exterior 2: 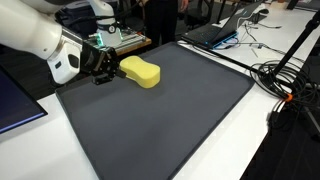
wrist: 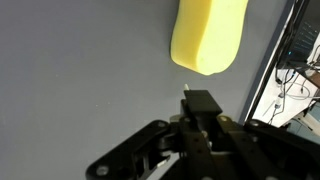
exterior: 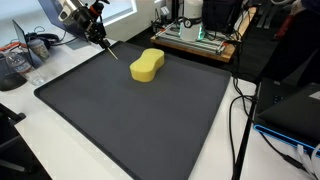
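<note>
While the jaws sit closed on a thin stick, the yellow sponge (wrist: 208,35) lies just ahead.

The arm (exterior 2: 35,35) is built of smooth, rounded white shells, glossy under the room light, with a dark ring where one segment meets the next. A white block-shaped wrist piece (exterior 2: 65,66) joins it to the pincer (exterior 2: 104,69), which is mostly matt black. In the wrist view the pincer (wrist: 200,100) shows black link bars, round pivot pins and squared-off fingertips.
</note>
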`<state>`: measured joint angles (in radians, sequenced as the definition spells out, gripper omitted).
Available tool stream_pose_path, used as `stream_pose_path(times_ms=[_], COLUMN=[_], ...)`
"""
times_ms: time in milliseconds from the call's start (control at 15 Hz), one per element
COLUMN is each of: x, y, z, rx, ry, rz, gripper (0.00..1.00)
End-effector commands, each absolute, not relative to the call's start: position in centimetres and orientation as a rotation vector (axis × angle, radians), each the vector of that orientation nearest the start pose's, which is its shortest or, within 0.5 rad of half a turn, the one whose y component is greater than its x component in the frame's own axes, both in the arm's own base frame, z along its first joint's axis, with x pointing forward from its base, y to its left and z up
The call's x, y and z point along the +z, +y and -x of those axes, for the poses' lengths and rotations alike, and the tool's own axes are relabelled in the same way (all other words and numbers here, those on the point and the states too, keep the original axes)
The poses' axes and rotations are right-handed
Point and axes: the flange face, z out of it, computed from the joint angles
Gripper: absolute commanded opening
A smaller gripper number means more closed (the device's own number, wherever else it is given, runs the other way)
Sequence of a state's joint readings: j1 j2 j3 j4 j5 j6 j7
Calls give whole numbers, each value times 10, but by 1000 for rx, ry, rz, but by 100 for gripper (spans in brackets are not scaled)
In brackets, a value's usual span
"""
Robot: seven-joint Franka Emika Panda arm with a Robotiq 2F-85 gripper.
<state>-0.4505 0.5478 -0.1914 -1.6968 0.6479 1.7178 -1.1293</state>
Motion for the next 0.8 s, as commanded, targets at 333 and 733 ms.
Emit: stream_pose_path(times_ms=[333, 733], x=[228, 196], y=[-314, -263], z=[-574, -604], rx=[-70, 58], ry=[-256, -323], rz=[2425, 2475], gripper=[3, 3])
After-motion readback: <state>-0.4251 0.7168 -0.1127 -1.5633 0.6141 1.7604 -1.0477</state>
